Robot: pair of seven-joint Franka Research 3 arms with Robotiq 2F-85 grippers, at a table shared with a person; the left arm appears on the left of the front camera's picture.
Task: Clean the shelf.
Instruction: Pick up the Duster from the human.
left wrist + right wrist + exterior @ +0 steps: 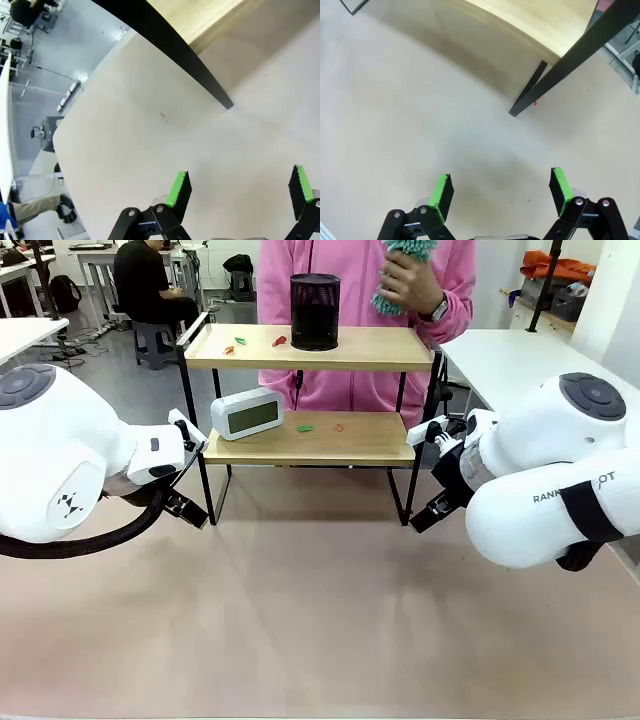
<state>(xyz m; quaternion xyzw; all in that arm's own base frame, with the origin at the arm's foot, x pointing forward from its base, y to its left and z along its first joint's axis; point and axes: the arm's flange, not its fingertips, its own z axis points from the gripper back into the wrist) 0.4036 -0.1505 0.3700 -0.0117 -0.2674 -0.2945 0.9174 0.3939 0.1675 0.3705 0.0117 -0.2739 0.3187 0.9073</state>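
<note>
The shelf (380,348) stands mid-table, a black frame with two light wooden boards. Small red and green scraps (240,341) lie on its top board beside a black mesh cup (315,312). A white digital clock (247,413) and two more scraps (304,427) sit on the lower board. My left gripper (188,508) hangs open low by the shelf's front left leg (190,55); its pads (179,189) are bare over the tabletop. My right gripper (435,512) is open by the front right leg (560,70), nothing between its pads (442,192).
A person in a pink top (340,270) stands behind the shelf, one hand holding a teal fluffy duster (405,270). A tiny red bit (536,103) lies on the table behind the right leg. White tables (520,360) flank the scene. Bare pinkish tabletop (320,620) spreads in front.
</note>
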